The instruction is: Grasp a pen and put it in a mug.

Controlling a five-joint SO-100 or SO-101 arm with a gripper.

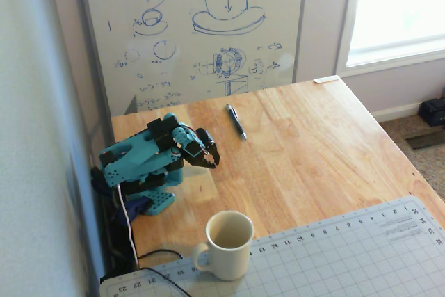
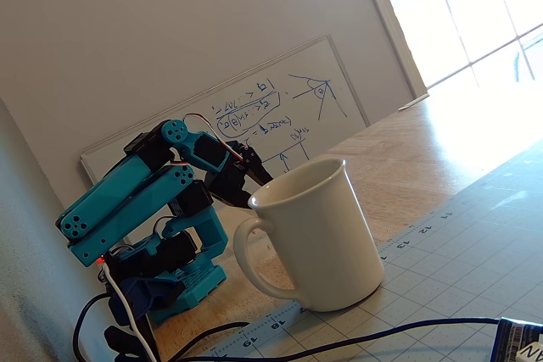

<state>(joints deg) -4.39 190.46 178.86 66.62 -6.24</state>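
The dark pen (image 1: 236, 122) lies flat on the wooden table (image 1: 313, 158) near the far edge, its tip pointing toward the near side. It is out of sight in the low fixed view. The cream-white mug (image 1: 228, 245) stands upright and empty at the edge of the cutting mat, with its handle to the left; it also fills the front of the low fixed view (image 2: 318, 243). My teal arm is folded back on its base at the left. The gripper (image 1: 212, 160) hangs a little above the table, between pen and mug and touching neither. It looks shut and empty, and also shows behind the mug in the low fixed view (image 2: 254, 182).
A whiteboard (image 1: 208, 26) with drawings leans against the wall behind the table. A grey-green cutting mat (image 1: 348, 255) covers the near corner. Black and white cables (image 1: 132, 241) trail from the arm's base. The table's right edge drops to the floor.
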